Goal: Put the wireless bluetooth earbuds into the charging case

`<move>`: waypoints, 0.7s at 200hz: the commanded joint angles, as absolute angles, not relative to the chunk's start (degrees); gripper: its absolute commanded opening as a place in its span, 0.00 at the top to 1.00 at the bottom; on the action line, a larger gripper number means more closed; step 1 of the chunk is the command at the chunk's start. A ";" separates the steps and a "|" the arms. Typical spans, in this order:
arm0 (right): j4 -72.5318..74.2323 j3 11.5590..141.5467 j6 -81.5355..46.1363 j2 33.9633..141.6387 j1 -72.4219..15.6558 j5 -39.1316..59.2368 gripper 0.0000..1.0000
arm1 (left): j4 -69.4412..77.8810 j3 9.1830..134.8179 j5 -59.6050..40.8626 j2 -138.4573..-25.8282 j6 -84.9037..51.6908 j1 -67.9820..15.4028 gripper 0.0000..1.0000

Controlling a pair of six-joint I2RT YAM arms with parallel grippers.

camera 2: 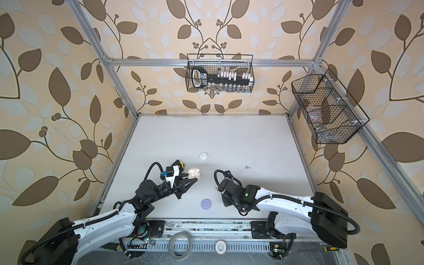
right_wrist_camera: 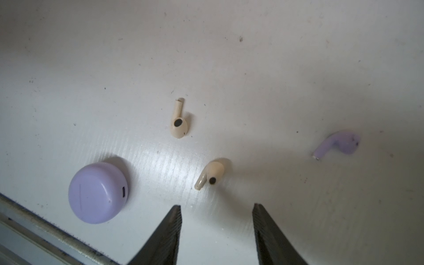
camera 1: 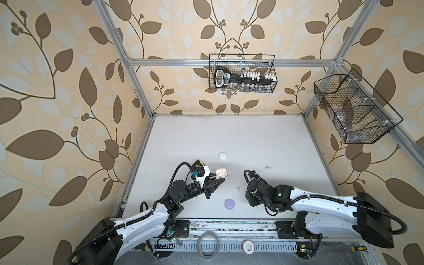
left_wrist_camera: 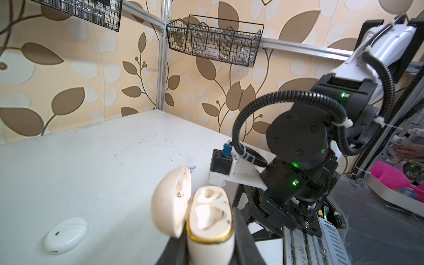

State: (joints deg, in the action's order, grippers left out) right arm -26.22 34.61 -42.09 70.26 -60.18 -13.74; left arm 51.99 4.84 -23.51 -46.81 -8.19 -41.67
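Just left of centre in both top views, the cream case (camera 1: 221,174) is clamped in the left gripper (camera 1: 219,178), with its lid swung open and its sockets turned upward. The right gripper (right_wrist_camera: 216,206) is spread, with nothing between its fingers. In the right wrist view, the near earbud (right_wrist_camera: 212,174) is laid just ahead of those fingers, its stem slanted toward the lavender case (right_wrist_camera: 98,192). The far earbud (right_wrist_camera: 179,121) is pointed stem-first away from them. The lavender earbud (right_wrist_camera: 337,143) is set well apart, with its stem toward the fingers. The lavender case is placed close to the front rail (right_wrist_camera: 34,220). Bare table (camera 1: 229,137) is left across the upper middle of both top views.
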 commanded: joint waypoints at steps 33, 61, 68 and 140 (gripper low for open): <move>-32.34 43.75 -40.65 81.80 -59.96 -14.56 0.52 | 48.58 5.91 -21.94 -40.21 -4.88 -42.10 1.00; -31.35 45.04 -41.30 84.99 -60.49 -14.84 0.53 | 47.47 5.76 -21.16 -38.51 -4.82 -42.10 1.00; -31.21 45.24 -41.43 85.44 -60.63 -14.91 0.54 | 47.46 5.76 -21.07 -38.37 -4.92 -42.10 1.00; -28.89 43.47 -42.08 87.51 -60.55 -15.67 0.57 | 47.02 5.68 -21.38 -36.76 -4.87 -42.10 1.00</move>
